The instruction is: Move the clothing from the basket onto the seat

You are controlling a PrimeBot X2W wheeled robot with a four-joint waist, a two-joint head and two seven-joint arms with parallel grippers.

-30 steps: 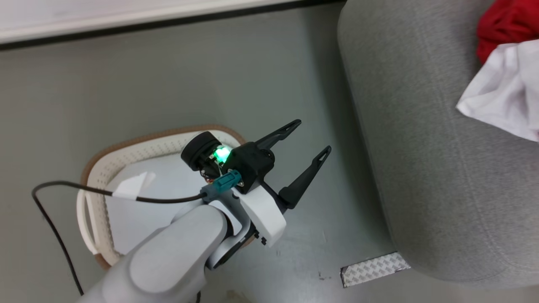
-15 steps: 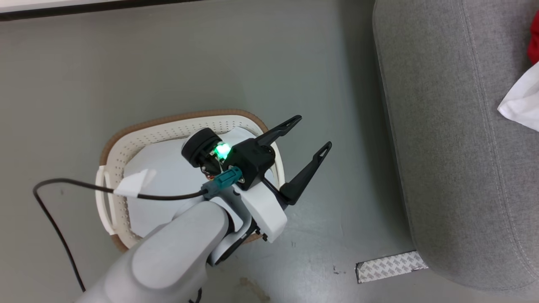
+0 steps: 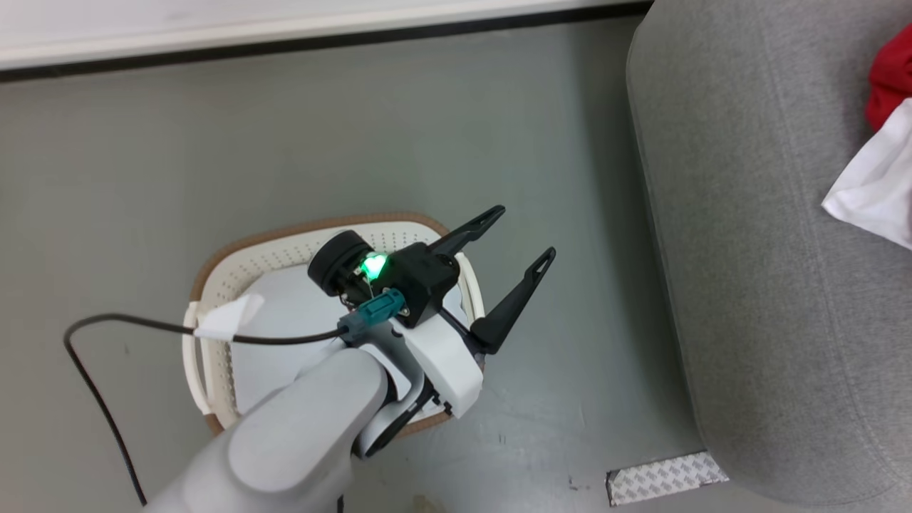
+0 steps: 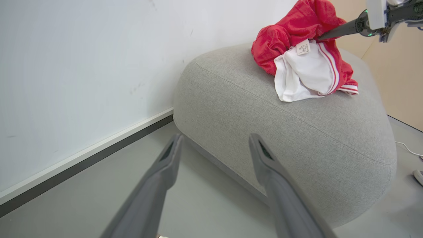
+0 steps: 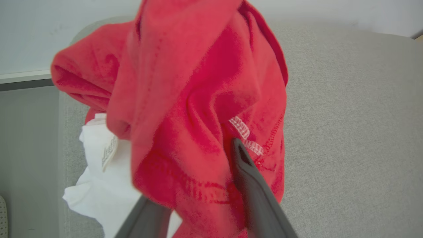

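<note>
The clothing (image 4: 297, 43), a red piece with a white, red-striped one under it, lies bunched on top of the grey seat (image 4: 284, 132). It also shows at the right edge of the head view as clothing (image 3: 873, 192) on the seat (image 3: 769, 285). My right gripper (image 5: 206, 145) is at the pile with its fingers parted; red fabric drapes over the left finger. The right gripper (image 4: 330, 32) pokes into the red cloth from the upper right. My left gripper (image 3: 524, 231) hangs open and holds nothing, over the right rim of the basket (image 3: 299, 231).
A pale flat pad (image 3: 285, 320) lies in the basket. A black cable (image 3: 142, 324) loops from my left wrist over the basket. A strip of patterned tape (image 3: 666, 477) is on the grey floor by the seat's corner. A white wall with a dark baseboard (image 3: 285, 39) runs behind.
The head camera has swung, so the basket and the seat sit differently in the picture. My left gripper stays open over the basket, and the clothing still lies on the seat.
</note>
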